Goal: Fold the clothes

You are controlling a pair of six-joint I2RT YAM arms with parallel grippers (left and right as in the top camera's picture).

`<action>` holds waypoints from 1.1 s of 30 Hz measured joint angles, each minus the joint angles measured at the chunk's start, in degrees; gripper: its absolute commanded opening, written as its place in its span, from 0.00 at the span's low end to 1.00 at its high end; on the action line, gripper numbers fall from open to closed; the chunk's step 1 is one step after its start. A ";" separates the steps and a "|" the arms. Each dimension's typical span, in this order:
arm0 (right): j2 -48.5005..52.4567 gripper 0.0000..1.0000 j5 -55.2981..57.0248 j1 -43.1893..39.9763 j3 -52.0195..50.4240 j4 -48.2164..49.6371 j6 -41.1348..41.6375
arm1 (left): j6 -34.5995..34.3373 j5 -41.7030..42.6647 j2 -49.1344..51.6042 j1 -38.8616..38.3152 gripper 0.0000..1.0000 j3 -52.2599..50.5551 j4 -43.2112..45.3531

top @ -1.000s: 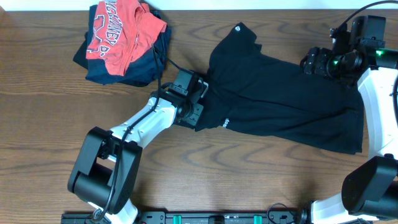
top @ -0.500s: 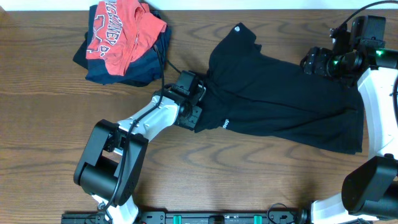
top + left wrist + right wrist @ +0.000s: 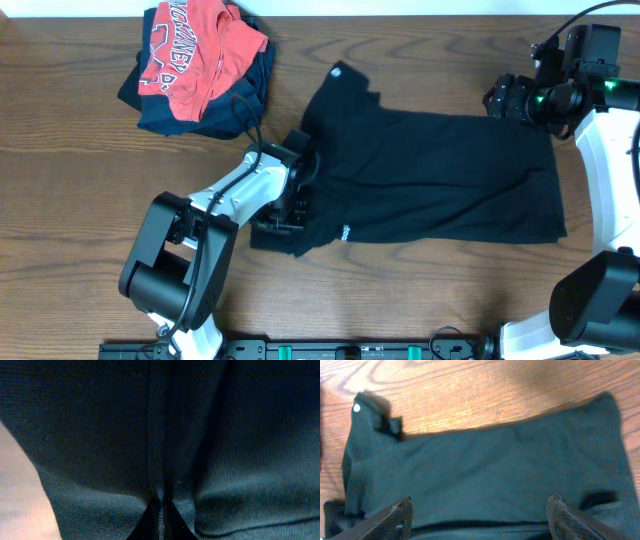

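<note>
From overhead, the black T-shirt (image 3: 440, 180) lies spread over the right-centre of the bench (image 3: 80, 200), with the left gripper (image 3: 292, 200) at its left edge and the right gripper (image 3: 503, 100) near its top right corner, while a red shirt (image 3: 190, 50) rests on a dark navy garment (image 3: 235, 105) well apart at top left. The left wrist view is almost filled with dark fabric, a ridge of it running up from the left jaws, which are clamped together on it. The right wrist view shows the right jaws wide apart and holding nothing, the T-shirt flat on the wood beneath them.
</note>
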 measured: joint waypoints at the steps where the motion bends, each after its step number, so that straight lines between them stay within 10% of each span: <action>1: -0.02 0.83 0.00 0.00 0.00 0.09 0.00 | -0.94 0.02 0.04 0.00 0.06 -0.20 -0.79; 12: 0.00 0.88 -3.32 0.00 0.00 -1.18 -4.24 | -3.82 0.68 -3.15 -0.61 0.07 -2.12 -3.26; 17: -0.02 0.89 -4.79 0.00 0.00 -3.06 -6.05 | -3.02 -0.46 -16.70 -0.68 0.45 -2.69 -2.69; 23: 0.00 0.90 -6.23 0.04 0.11 -5.81 -10.21 | -2.86 -0.87 -32.02 -0.68 0.52 -0.79 7.63; 33: 0.04 0.95 -1.51 3.21 9.62 -11.02 -13.38 | 3.06 -0.39 -11.06 -0.50 0.61 24.48 7.69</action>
